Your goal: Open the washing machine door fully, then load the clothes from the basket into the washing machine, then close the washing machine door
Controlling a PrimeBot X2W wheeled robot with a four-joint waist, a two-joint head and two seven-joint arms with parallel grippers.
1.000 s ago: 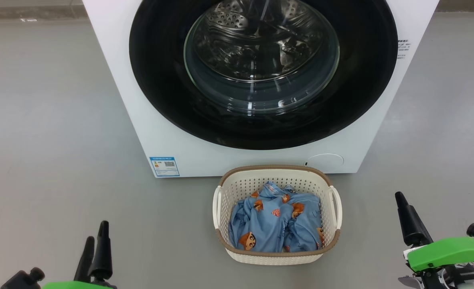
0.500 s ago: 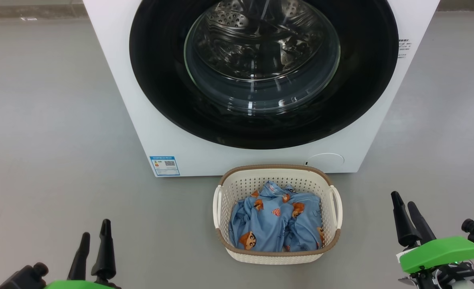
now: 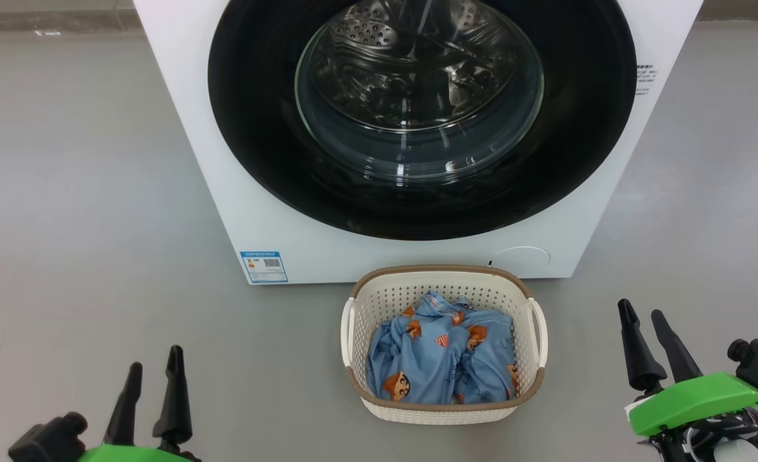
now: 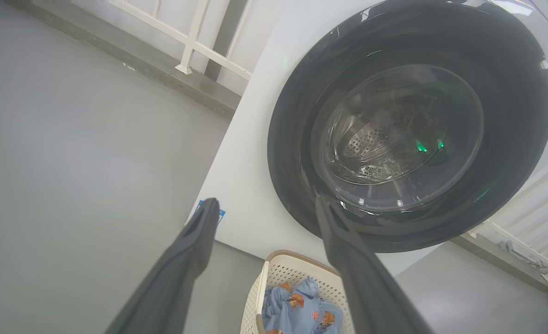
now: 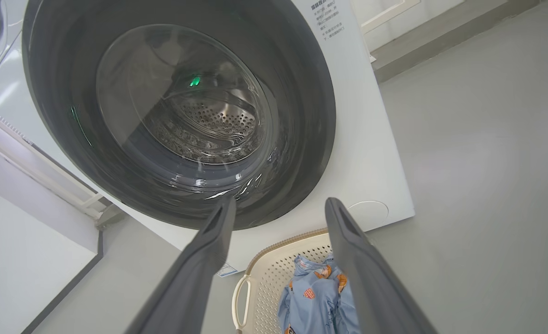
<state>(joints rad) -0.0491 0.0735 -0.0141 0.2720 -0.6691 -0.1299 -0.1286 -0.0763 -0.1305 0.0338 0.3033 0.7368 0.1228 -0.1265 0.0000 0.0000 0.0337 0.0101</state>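
Observation:
The white washing machine (image 3: 328, 240) stands ahead with its round black door (image 3: 257, 128) closed against its front; the steel drum shows through the glass window (image 3: 417, 96). On the floor before it sits the cream basket (image 3: 443, 414) holding light blue clothes (image 3: 440, 359) with orange figures. My left gripper (image 3: 154, 359) hovers open at the lower left, well left of the basket. At the lower right my right gripper (image 3: 642, 311) is open too, right of the basket. The left wrist view has the door (image 4: 510, 93) and basket (image 4: 297, 271); the right wrist view has the door (image 5: 302, 93), clothes (image 5: 320, 297).
Grey floor (image 3: 84, 192) spreads on both sides of the machine. A blue label (image 3: 263, 266) and a round flap (image 3: 520, 256) sit low on its front. A white railing (image 4: 195, 37) runs behind it on one side, and a white wall (image 5: 19, 241) on the other.
Both grippers have turned; the right one also shifted a little left and up in the head view. Door, basket and clothes have not moved.

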